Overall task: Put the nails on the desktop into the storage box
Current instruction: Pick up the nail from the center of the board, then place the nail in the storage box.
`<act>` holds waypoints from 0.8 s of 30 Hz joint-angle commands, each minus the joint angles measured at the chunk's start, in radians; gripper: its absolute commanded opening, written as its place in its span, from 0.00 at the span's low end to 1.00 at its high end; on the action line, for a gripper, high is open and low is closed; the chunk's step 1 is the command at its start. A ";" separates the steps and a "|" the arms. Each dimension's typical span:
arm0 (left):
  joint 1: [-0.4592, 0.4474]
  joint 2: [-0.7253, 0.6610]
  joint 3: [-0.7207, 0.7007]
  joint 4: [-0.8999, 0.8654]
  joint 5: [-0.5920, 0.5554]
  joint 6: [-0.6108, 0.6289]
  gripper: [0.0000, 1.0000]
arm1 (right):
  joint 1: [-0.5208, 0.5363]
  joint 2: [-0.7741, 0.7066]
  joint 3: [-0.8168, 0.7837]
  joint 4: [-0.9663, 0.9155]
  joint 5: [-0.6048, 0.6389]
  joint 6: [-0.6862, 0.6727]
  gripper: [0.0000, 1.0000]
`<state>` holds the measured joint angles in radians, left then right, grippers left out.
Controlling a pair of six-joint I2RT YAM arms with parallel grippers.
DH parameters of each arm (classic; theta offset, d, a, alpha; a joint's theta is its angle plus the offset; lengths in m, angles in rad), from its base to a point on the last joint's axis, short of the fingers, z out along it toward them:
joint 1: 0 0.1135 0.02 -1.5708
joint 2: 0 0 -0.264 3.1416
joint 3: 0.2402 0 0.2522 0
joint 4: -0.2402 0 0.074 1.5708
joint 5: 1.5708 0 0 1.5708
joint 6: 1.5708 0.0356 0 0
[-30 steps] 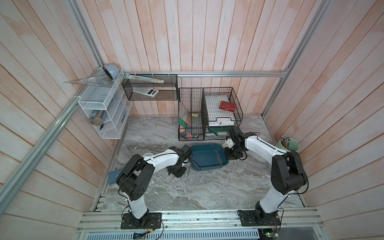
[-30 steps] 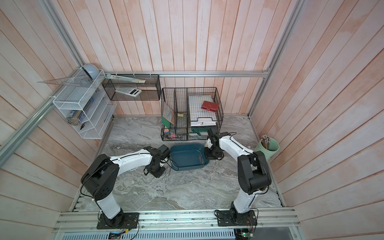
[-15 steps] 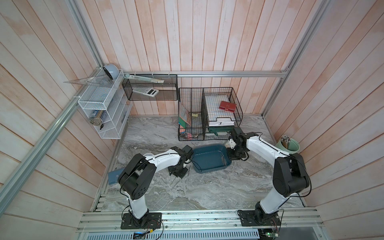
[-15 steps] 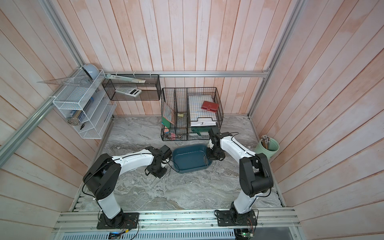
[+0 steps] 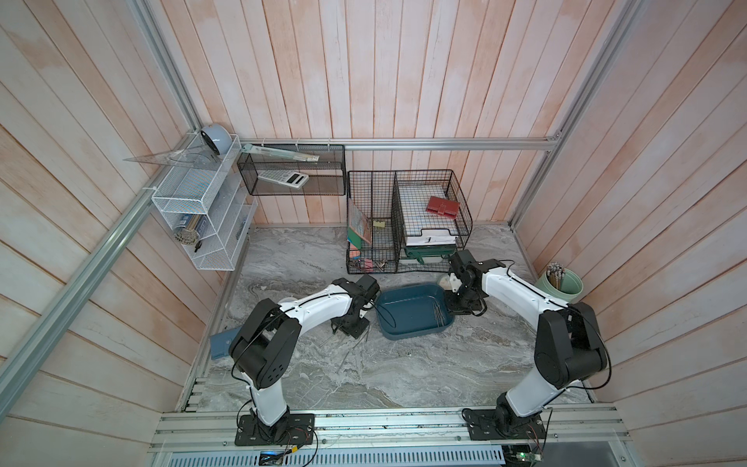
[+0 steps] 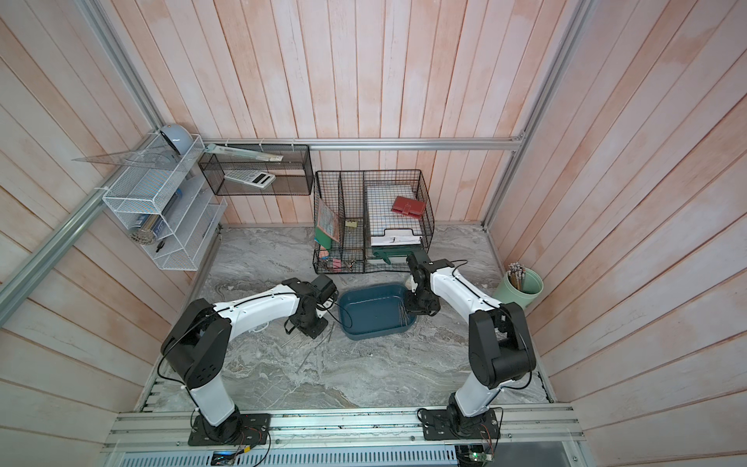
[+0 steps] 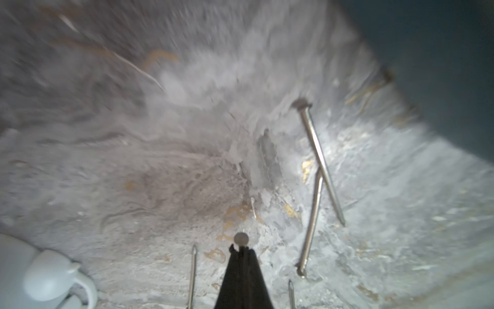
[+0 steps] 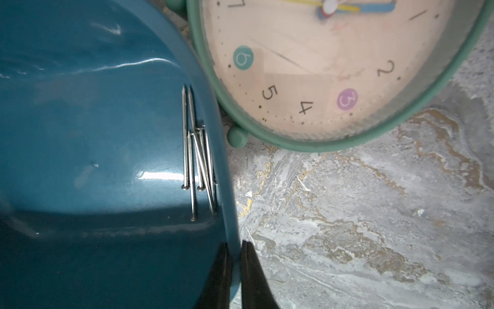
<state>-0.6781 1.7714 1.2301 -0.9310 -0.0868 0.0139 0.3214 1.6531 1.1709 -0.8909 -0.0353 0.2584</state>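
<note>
The teal storage box [image 5: 404, 311] [image 6: 368, 311] sits mid-desktop. Several nails [image 8: 197, 160] [image 5: 438, 317] lie bunched against its right wall. My right gripper [image 8: 235, 248] [image 5: 454, 309] is shut on that wall's rim, one finger inside and one outside. Left of the box, my left gripper [image 7: 242, 248] [image 5: 353, 329] points down at the desktop [image 5: 404, 372] and is shut on a nail, whose round head [image 7: 241, 238] shows just past the tips. Loose nails [image 7: 319, 160] [image 6: 307, 358] lie on the marble around it, two of them crossed.
A green alarm clock [image 8: 334, 67] lies against the box's far right corner. A white mug [image 7: 53, 278] stands near the left gripper. The black wire-mesh organiser [image 5: 404, 222] is behind the box. A pale green cup [image 5: 564, 283] of pencils stands at the right wall.
My left gripper's jaws have closed on a nail. The right gripper and the box it holds have edged slightly to the right.
</note>
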 commanded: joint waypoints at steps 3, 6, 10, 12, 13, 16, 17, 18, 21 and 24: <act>-0.004 -0.115 0.167 -0.110 -0.017 0.007 0.00 | 0.002 -0.012 -0.023 -0.041 0.033 0.019 0.00; -0.020 -0.127 0.289 -0.147 0.005 -0.005 0.00 | 0.005 -0.015 -0.031 -0.040 0.035 0.027 0.00; -0.082 -0.040 0.506 -0.156 0.094 -0.023 0.00 | 0.006 -0.030 -0.051 -0.030 0.035 0.045 0.00; -0.123 0.037 0.604 -0.151 0.122 -0.029 0.00 | 0.007 -0.039 -0.062 -0.024 0.034 0.052 0.00; -0.140 0.078 0.647 -0.141 0.131 -0.035 0.00 | 0.007 -0.043 -0.065 -0.022 0.034 0.058 0.00; -0.159 0.185 0.711 -0.112 0.112 -0.050 0.00 | 0.008 -0.054 -0.075 -0.017 0.020 0.069 0.00; -0.159 0.214 0.716 -0.100 0.115 -0.058 0.00 | 0.008 -0.058 -0.083 -0.013 0.016 0.072 0.00; -0.159 0.234 0.710 -0.087 0.128 -0.061 0.00 | 0.008 -0.063 -0.090 -0.010 0.015 0.072 0.00; -0.159 0.274 0.668 -0.036 0.101 -0.081 0.42 | 0.008 -0.068 -0.105 -0.005 0.018 0.072 0.00; -0.159 0.251 0.631 -0.012 0.057 -0.100 0.68 | 0.008 -0.071 -0.108 -0.002 0.014 0.071 0.00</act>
<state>-0.8425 2.0663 1.8713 -0.9783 0.0086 -0.0563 0.3256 1.5822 1.0904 -0.8562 -0.0277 0.3187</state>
